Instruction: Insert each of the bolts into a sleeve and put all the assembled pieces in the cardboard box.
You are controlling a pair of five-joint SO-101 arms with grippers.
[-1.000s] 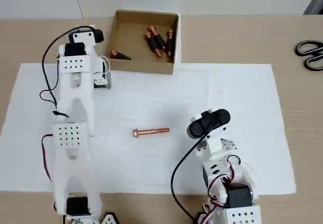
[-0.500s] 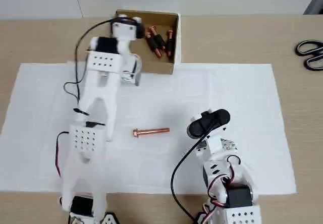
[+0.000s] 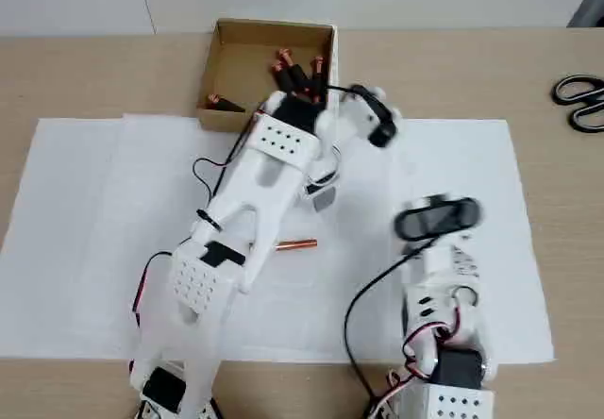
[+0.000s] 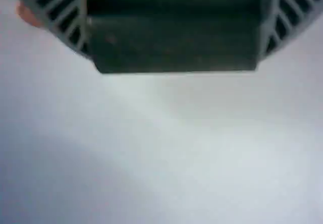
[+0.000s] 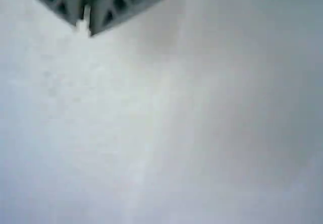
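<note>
Covering part of bolt (image 3: 300, 243): left arm (image 3: 255, 202) | left tool (image 3: 321, 195): cannot tell | right tool (image 5: 86, 24): pressed together

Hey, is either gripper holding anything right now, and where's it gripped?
The left gripper clamps what looks like a black sleeve, a finger at each end. The right gripper is shut and empty.

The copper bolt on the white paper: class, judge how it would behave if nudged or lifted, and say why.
The bolt looks like a round shaft lying flat on the paper, so a sideways nudge would probably roll it. Its copper shine suggests metal: likely stiff and heavy for its size. The smooth surface may slip in a loose pinch.
</note>
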